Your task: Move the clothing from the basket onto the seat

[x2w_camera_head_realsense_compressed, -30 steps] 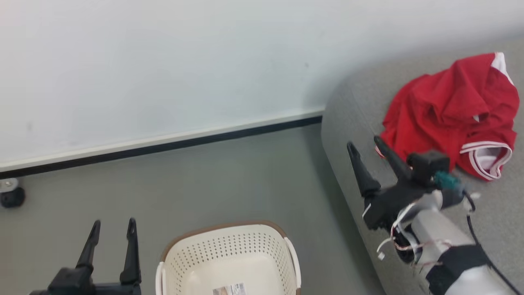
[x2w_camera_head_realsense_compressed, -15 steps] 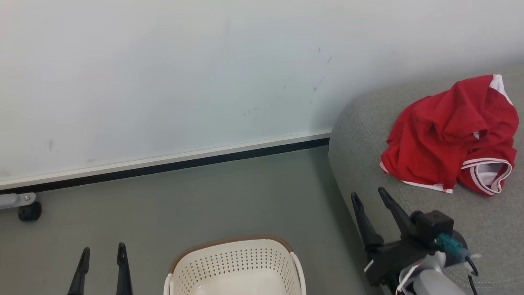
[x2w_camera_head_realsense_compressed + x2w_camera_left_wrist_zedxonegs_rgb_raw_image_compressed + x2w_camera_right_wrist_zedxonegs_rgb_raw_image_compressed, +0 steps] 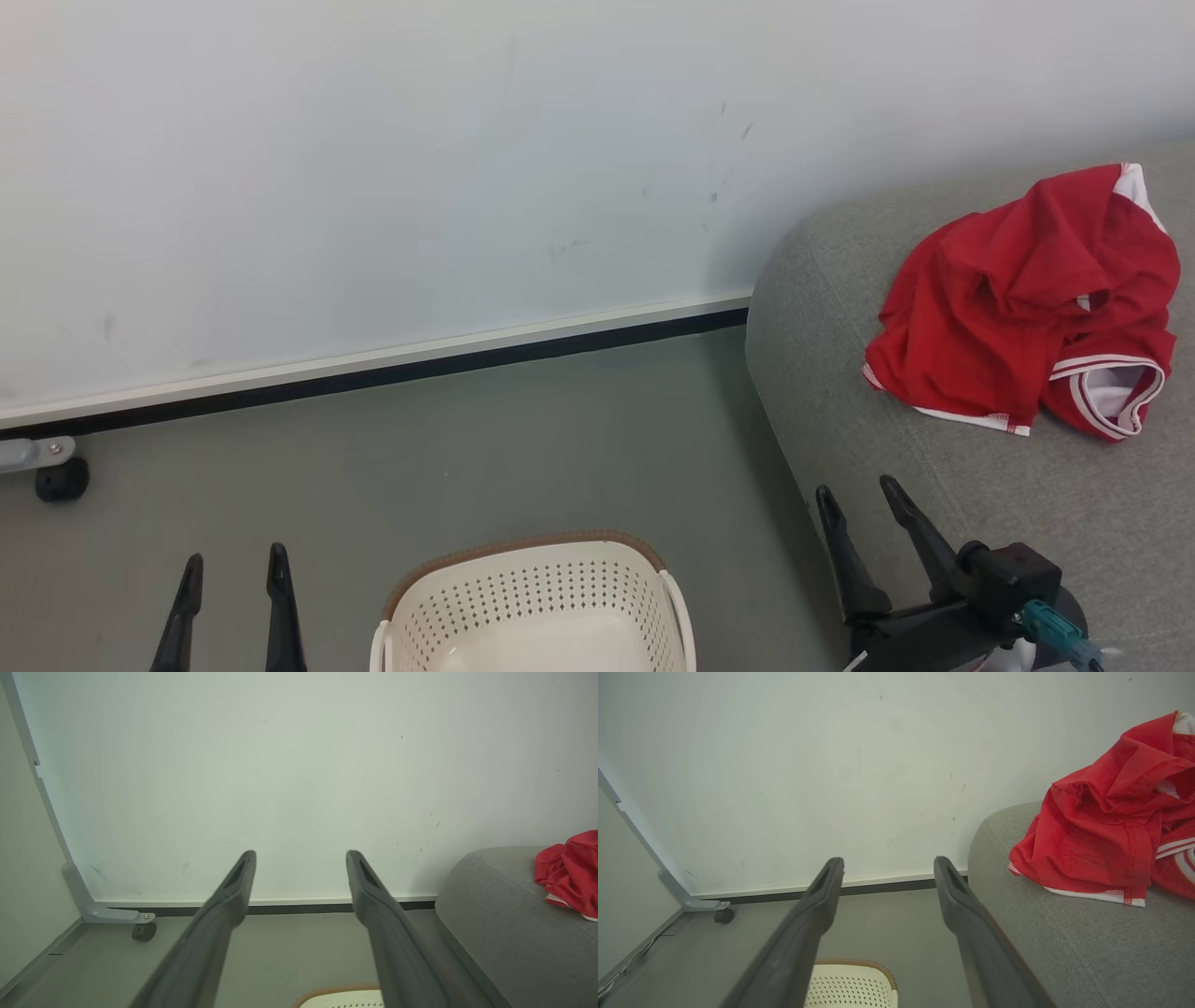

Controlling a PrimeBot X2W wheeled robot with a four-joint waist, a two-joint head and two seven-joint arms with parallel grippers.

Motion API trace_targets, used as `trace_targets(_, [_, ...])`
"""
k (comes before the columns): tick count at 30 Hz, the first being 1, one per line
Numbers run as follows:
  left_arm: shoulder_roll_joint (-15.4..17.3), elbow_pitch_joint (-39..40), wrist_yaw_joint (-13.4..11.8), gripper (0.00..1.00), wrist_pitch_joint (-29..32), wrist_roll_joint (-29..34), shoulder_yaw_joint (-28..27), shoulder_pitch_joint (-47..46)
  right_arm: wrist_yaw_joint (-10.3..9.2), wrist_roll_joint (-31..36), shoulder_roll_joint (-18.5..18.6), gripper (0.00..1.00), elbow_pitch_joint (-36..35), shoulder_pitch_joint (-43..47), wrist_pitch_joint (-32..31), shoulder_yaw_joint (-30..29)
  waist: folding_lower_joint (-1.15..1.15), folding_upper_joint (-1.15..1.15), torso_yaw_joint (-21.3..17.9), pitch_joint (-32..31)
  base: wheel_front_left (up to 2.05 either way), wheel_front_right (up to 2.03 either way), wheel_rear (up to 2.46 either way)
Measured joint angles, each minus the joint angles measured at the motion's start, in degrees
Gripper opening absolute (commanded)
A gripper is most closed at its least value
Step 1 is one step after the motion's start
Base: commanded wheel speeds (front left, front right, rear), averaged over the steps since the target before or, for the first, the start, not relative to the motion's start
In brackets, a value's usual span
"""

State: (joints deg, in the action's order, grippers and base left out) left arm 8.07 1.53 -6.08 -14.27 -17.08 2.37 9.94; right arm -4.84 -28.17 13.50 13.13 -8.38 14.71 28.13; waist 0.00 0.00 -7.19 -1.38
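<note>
On seat (image 3: 840,327), crumpled red clothing (image 3: 1008,308) (white trim); left gripper (image 3: 234,557) and right gripper (image 3: 855,487) parted

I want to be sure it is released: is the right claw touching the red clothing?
Apart. In the head view the right claw is open, and bare grey seat shows between its tips and the clothing.

So the left gripper (image 3: 234,557) and right gripper (image 3: 855,490) both have long matte-black fingers (image 3: 233,891) tapering to points, with a slotted recess near each tip. There's a boxy black block (image 3: 1013,574) behind the right one, and a teal connector (image 3: 1047,620) just below that block.
</note>
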Motion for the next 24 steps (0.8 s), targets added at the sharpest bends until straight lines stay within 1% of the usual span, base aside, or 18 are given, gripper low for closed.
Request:
trace_targets(12, [0.07, 0.73, -0.46, 1.00, 1.14, 0.66, -0.47, 1.16, -0.73, 1.57, 0.85, 1.00, -3.85, 1.26, 0.00, -2.64, 0.00, 0.00, 0.94, -0.14, 0.00, 0.00, 0.00])
trace_targets(24, [0.47, 1.14, -0.48, 1.00, 2.08, 1.11, -1.16, 2.18, -1.05, 2.49, 0.88, 1.00, -5.39, 2.08, 0.00, -3.34, 0.00, 0.00, 1.97, -0.01, 0.00, 0.00, 0.00])
